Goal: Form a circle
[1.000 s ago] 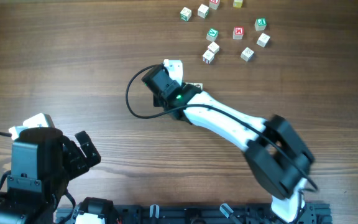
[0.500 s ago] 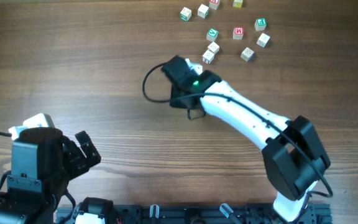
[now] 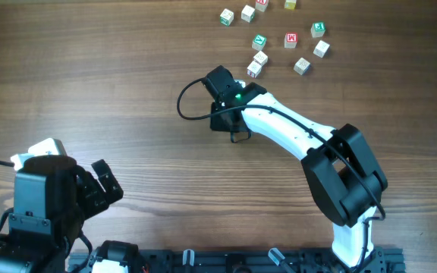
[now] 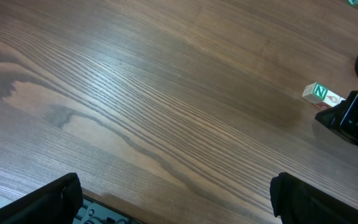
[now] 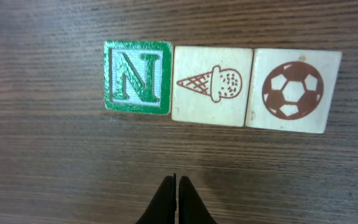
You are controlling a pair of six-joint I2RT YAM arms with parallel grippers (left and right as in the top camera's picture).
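Small wooden letter cubes lie at the table's far right, loosely grouped; no closed circle shows. Three touch in a row: a green N cube (image 5: 137,76) (image 3: 259,42), an ice-cream cone cube (image 5: 212,86) (image 3: 260,58) and a soccer ball cube (image 5: 293,90) (image 3: 254,70). My right gripper (image 5: 176,182) is shut and empty, its tips a short way from that row, apart from it. The right arm (image 3: 279,129) covers those tips in the overhead view. My left gripper (image 4: 182,202) (image 3: 101,186) is open over bare wood at the near left, holding nothing.
More cubes sit to the right of the row, among them a red-marked one (image 3: 291,39), a green one (image 3: 318,29) and pale ones (image 3: 302,67). Others lie along the far edge (image 3: 226,17). A black cable (image 3: 182,106) loops left of the right wrist.
The right wrist has swung right and toward the cube row, with most of the travel in the first half second. No cube has moved. The left arm is still.
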